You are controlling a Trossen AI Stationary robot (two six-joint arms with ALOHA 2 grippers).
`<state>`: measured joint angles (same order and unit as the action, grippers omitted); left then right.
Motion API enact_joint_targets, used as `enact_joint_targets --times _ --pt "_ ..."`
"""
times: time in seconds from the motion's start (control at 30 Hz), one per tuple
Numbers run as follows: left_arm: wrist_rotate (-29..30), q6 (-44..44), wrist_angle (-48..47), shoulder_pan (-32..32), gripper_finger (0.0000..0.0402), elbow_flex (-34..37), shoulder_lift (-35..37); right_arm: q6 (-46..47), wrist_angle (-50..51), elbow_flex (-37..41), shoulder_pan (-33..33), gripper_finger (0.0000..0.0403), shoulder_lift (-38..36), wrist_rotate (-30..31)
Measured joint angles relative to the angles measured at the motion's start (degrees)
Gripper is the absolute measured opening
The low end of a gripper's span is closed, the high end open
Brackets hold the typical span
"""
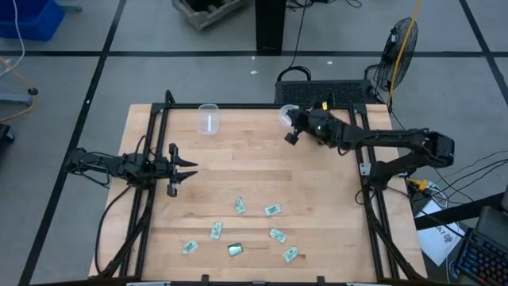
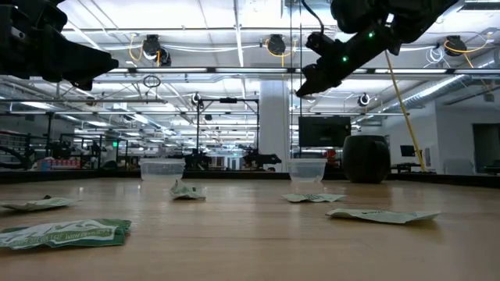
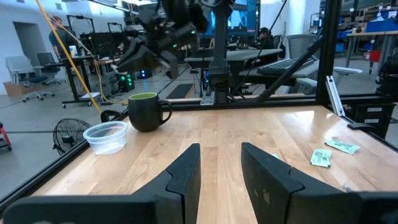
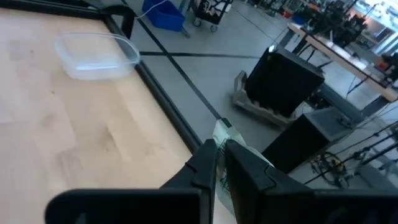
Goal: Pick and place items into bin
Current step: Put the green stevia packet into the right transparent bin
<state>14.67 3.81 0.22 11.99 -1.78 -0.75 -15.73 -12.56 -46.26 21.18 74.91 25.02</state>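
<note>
- Right hand [image 1: 290, 137] is up off the tabletop [image 1: 254, 159] at the far side, near a clear tub [image 1: 286, 116] by the far rail. Fingers pinched on a pale packet [image 4: 225, 138], which sticks out past the tips in the right wrist view.
- A second clear tub [image 1: 208, 118] sits further left along the same far edge. Neither tub looks to have anything in it yet.
- Left hand [image 1: 187, 170] waits over the left side of the tabletop, fingers parted, nothing between them.
- Seven packets left lying flat on the near half: two [image 1: 240, 206] [image 1: 273, 210] in a middle row, then ones at [image 1: 216, 231], [image 1: 277, 235], [image 1: 189, 247], [image 1: 290, 254], plus the darker green one [image 1: 235, 249].
- A dark green mug [image 3: 146, 112] stands beside the tub in the left wrist view, not part of the job.
- Judgement: early in the task, one packet in transit and about to be dropped, the rest untouched; most picking is left.
</note>
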Motion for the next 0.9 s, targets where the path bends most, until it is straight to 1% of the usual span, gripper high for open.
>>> enact_joint_targets --times 0.3,0.4,0.57,0.73,0.9 --pt "0.0 0.0 0.0 0.0 0.0122 0.0 0.0 2.5 -0.1 0.0 8.2 0.0022 0.3 -8.8" --pt "0.0 0.0 0.0 0.0 0.0122 0.0 0.0 3.0 -1.0 0.0 10.7 0.0022 1.6 -9.3" --pt "0.0 0.0 0.0 0.0 0.0122 0.0 0.0 4.4 -4.5 0.0 14.4 0.0022 6.3 -16.3" --pt "0.0 0.0 0.0 0.0 0.0122 0.0 0.0 5.0 -6.4 0.0 16.3 0.0022 11.3 -16.4" --pt "0.0 0.0 0.0 0.0 0.0122 0.0 0.0 8.5 -6.1 -1.9 17.8 0.0022 15.2 -18.2"
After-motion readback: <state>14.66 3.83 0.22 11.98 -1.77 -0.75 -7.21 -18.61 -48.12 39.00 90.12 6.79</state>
